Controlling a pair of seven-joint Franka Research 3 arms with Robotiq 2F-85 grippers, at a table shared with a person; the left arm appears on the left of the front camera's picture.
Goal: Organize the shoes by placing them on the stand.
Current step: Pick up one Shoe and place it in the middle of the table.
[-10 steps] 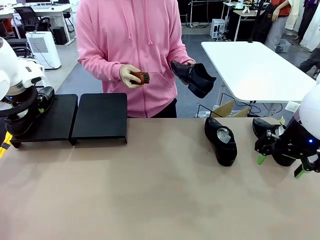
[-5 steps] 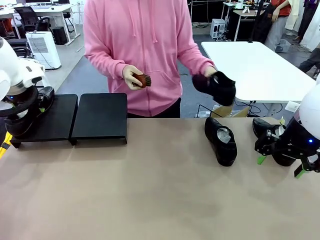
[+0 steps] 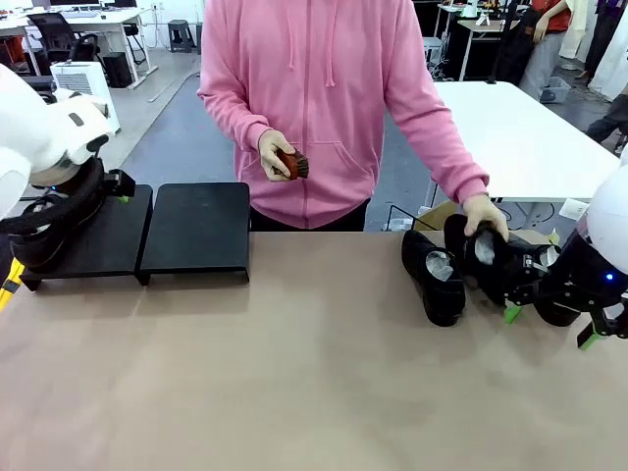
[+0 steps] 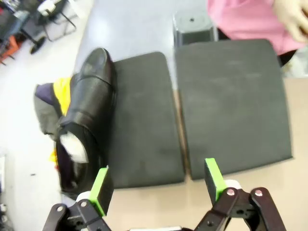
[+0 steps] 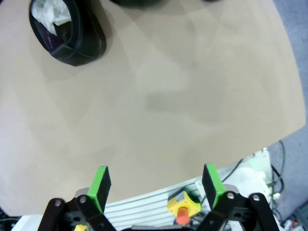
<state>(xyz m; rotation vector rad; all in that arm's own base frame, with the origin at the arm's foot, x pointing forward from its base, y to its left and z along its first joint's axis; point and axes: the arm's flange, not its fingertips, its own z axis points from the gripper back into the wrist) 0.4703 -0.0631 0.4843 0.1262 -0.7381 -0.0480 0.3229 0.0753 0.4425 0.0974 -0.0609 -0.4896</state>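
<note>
Left hand (image 4: 158,181), spread, has lifted off 1 shoe (image 4: 89,110) on the stand's (image 4: 231,101) left end. The person has lowered another shoe (image 3: 481,257) to the bench (image 3: 294,373) near the spread right hand (image 5: 156,185), likely the next pick.

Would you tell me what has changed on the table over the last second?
The person's hand brought the held shoe down toward the table, beside the shoe already lying there. The left gripper rose, open, off the shoe on the stand. The right gripper and the stand stayed put; the brush stays in the other hand.
</note>
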